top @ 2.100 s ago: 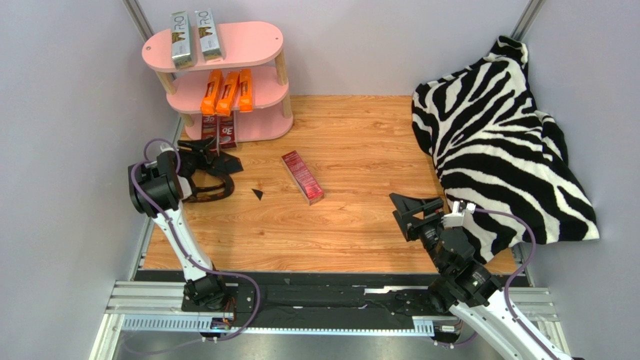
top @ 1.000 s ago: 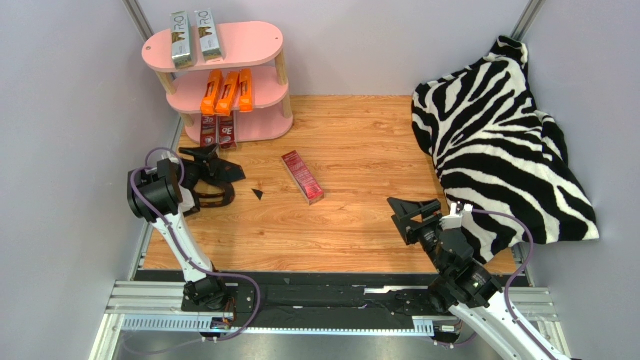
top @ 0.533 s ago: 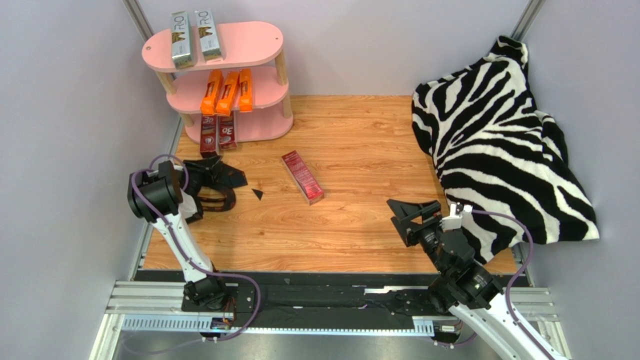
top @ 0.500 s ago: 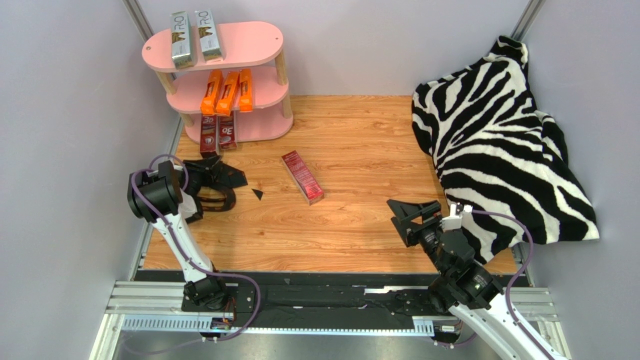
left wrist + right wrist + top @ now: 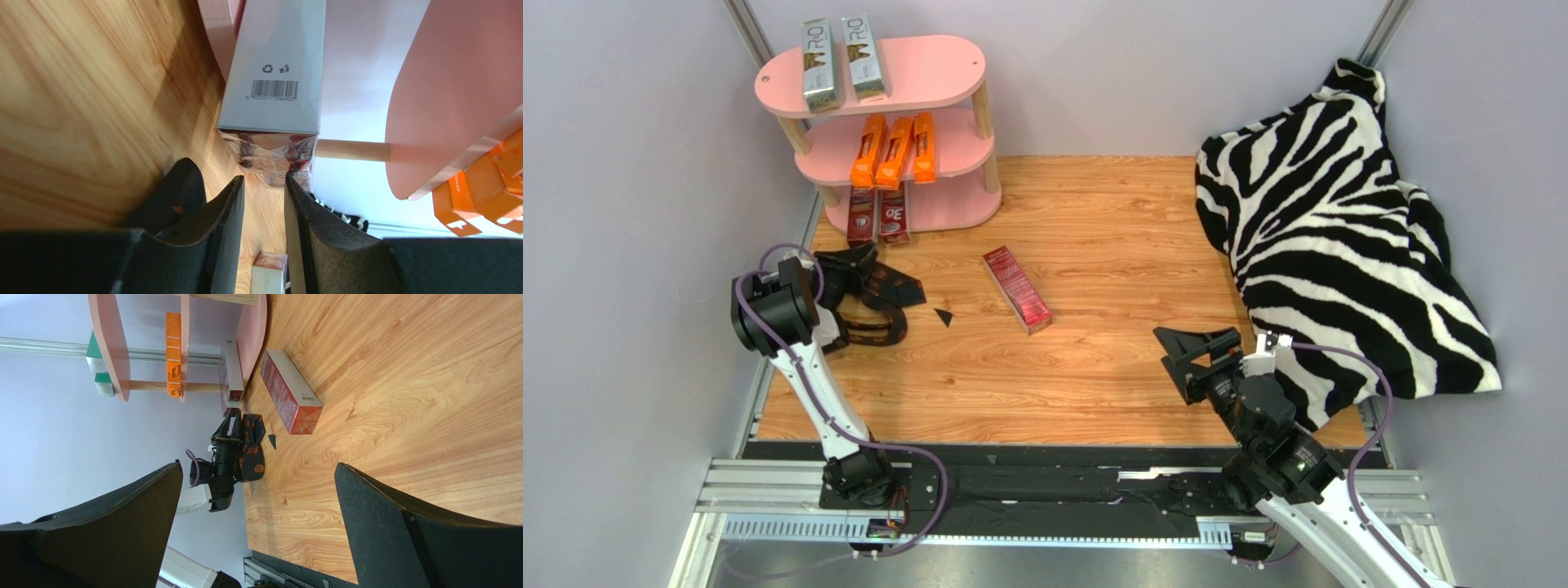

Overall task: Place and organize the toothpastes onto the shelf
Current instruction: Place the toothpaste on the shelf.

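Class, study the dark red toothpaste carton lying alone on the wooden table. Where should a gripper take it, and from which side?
Probably best: grip the dark red carton at mid-length, across its narrow width, coming straight down from above. It lies flat and diagonal, with bare table along both long sides.

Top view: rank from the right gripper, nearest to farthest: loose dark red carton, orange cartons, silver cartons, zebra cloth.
From the right gripper:
1. zebra cloth, just to its right.
2. loose dark red carton, mid-table, to its left.
3. orange cartons, middle tier of the shelf.
4. silver cartons, top tier, far-left corner.
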